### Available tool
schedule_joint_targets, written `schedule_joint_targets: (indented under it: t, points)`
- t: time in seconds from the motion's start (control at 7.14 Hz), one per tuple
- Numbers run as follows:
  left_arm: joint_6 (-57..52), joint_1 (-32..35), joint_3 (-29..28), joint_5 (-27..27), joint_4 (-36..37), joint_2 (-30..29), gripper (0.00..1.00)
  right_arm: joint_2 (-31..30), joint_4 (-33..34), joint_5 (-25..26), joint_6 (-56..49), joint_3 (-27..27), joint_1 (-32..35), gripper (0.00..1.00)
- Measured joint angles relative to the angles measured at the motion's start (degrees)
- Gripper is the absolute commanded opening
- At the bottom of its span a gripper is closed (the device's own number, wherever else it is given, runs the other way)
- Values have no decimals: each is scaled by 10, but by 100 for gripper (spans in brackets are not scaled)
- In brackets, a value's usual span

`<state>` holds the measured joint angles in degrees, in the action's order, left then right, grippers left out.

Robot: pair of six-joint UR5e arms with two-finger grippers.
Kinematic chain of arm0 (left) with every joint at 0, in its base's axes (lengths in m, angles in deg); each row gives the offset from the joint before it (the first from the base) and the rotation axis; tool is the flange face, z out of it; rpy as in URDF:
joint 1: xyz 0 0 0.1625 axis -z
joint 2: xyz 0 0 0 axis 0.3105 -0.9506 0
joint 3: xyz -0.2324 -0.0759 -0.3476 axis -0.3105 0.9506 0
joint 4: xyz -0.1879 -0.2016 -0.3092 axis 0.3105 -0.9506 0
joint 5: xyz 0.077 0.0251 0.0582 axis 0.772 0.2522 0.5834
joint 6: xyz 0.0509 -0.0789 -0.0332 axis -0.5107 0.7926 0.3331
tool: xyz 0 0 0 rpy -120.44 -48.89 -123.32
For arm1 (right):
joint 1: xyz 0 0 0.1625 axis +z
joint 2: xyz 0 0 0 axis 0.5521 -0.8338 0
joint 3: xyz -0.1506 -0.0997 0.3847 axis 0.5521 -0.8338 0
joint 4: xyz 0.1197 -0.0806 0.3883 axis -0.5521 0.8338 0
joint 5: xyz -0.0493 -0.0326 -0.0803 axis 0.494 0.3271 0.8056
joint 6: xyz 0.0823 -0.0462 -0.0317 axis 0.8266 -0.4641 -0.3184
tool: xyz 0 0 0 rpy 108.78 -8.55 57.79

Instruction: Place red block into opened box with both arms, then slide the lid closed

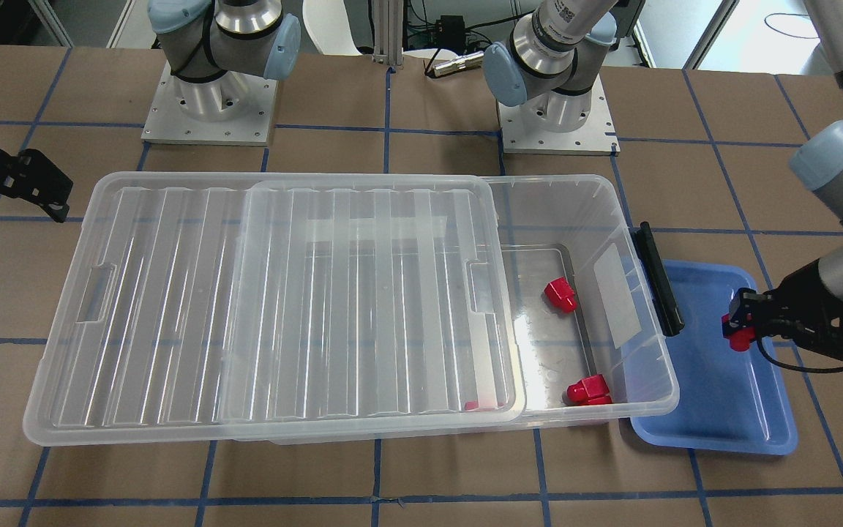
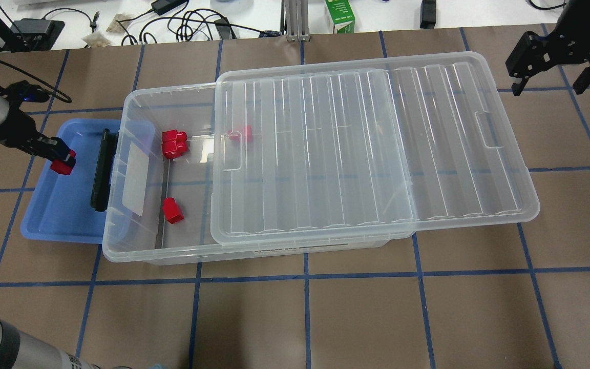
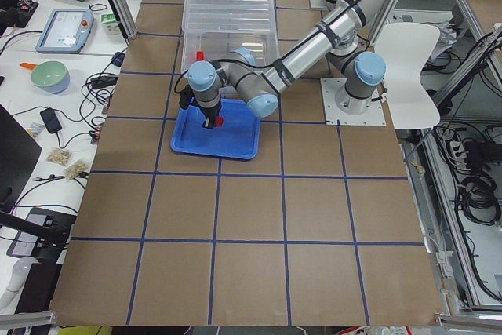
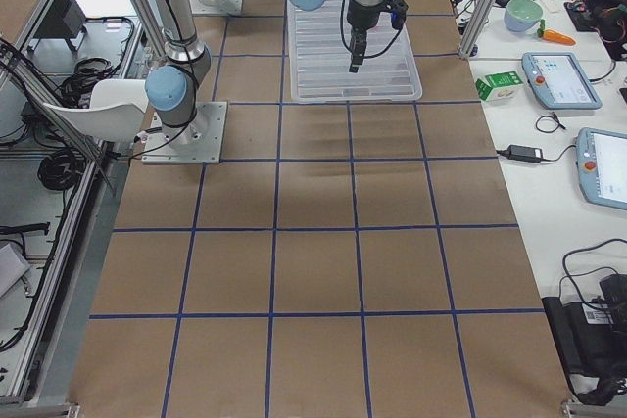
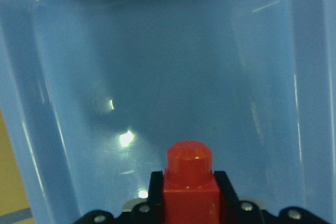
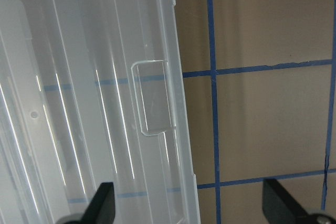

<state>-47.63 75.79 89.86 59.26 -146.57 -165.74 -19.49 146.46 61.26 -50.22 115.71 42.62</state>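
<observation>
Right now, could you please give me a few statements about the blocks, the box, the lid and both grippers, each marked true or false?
1. The left gripper has its jaws shut on a red block over the blue tray. True.
2. The lid fully covers the box. False: the end by the blue tray is uncovered.
3. The right gripper holds a block. False: its jaws are open and empty, near the lid's far end.
4. Some loose red blocks already lie inside the box. True.
</observation>
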Motion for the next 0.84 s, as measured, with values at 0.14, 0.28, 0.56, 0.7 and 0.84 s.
schedule_joint_targets:
  t: [0.14,0.28,0.56,0.7,0.84]
  points:
    - [13,4,-40,-1,-66,22,0,-2,-3,-4,5,0,5,100]
    - [38,19,-64,-3,-109,49,0,-3,-5,-6,10,0,10,100]
    - [142,101,-67,0,-140,94,0,-3,-6,-7,14,2,13,100]
    - [199,141,-49,-1,-141,108,0,-2,-6,-7,14,4,13,100]
    - [243,171,-20,-1,-126,120,0,-2,-6,-8,12,5,12,100]
